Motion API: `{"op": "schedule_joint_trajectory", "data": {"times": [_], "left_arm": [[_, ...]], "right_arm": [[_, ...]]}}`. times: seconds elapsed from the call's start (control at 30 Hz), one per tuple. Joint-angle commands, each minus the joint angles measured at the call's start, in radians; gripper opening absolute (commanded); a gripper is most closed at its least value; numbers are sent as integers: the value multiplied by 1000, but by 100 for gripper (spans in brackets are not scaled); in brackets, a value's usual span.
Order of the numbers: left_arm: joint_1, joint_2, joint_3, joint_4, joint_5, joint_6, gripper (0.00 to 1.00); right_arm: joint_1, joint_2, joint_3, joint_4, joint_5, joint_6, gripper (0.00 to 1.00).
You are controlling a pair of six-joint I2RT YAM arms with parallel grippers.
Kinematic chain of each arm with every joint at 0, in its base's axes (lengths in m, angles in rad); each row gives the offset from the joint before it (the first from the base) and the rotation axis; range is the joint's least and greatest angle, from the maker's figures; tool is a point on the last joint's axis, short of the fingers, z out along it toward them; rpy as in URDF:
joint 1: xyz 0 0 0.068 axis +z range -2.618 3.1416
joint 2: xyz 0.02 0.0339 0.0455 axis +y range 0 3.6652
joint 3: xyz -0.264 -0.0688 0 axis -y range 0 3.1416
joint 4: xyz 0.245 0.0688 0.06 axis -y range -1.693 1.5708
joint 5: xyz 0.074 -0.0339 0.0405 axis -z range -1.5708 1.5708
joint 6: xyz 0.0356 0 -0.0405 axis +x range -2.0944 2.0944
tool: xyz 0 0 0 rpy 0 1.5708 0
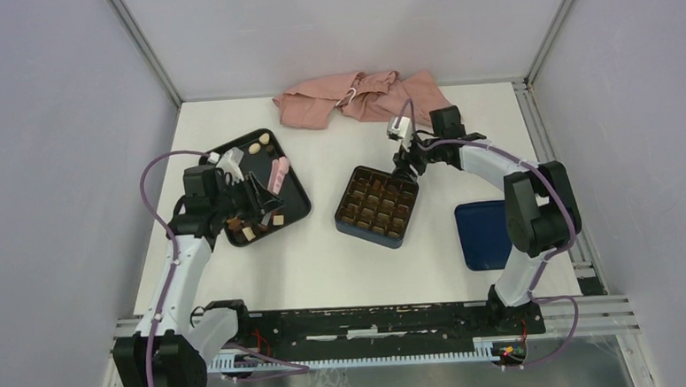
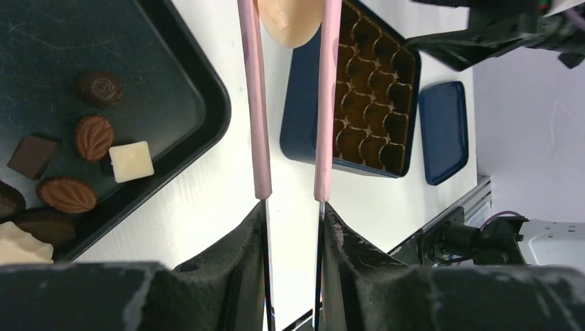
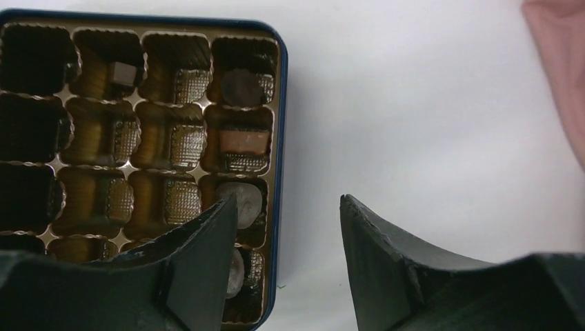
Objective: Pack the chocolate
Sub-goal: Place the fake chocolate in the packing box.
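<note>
**Grippers.** The left gripper [image 1: 277, 173] has black, rough-textured jaw bodies that carry two long, thin pink strips [image 2: 254, 103]. The strips are drawn close together and are the handles of tongs, joined in a smooth, rounded pale end at the top edge of the left wrist view. In the top view the strips appear over the right half of the tray. The right gripper [image 3: 288, 203] has blunt, matte black fingers. They are spread apart with nothing between them, at the box's right rim in its wrist view.

**Chocolate.** The loose pieces [image 2: 93, 138] lie on the tray at the left of the left wrist view. They include ribbed brown leaf shapes, a dark round one with a swirl, a dark square and a white square. The packed pieces [image 3: 243, 141] sit in the right-hand column of cells in the right wrist view, except for a small brown block further left. One in that column is a light brown block and the others are dark and rounded.

**Containers.** The tray [image 1: 298, 209] is black with a raised rim and rounded corners. The box [image 3: 279, 138] is dark blue and square. Its insert [image 3: 183, 141] is a glossy golden-brown grid of ribbed cells, most of them empty. A flat dark blue lid [image 1: 483, 235] lies right of the box and apart from it.

**Surface and room.** The table [image 1: 325, 265] is white and matte. A crumpled pink cloth [image 1: 352, 95] lies at its far edge. Pale grey walls [image 1: 52, 129] joined by metal rails enclose it.
</note>
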Motion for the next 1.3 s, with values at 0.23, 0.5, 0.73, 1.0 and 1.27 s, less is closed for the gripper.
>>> {"op": "schedule_joint_trajectory", "data": {"times": [0.23, 0.5, 0.73, 1.0, 1.27], "left_arm": [[-48, -12, 35, 68, 87, -69, 6], [-214, -3, 45, 81, 0, -102, 6], [-327, 19, 30, 116, -61, -138, 5], [-397, 45, 22, 135, -109, -150, 5], [-467, 60, -7, 190, -118, -159, 5]], "right_arm": [[33, 48, 73, -95, 96, -44, 61], [69, 73, 90, -111, 186, -77, 59], [94, 77, 91, -115, 241, -104, 47], [105, 58, 97, -118, 259, -118, 10], [112, -26, 92, -95, 266, -86, 0]]}}
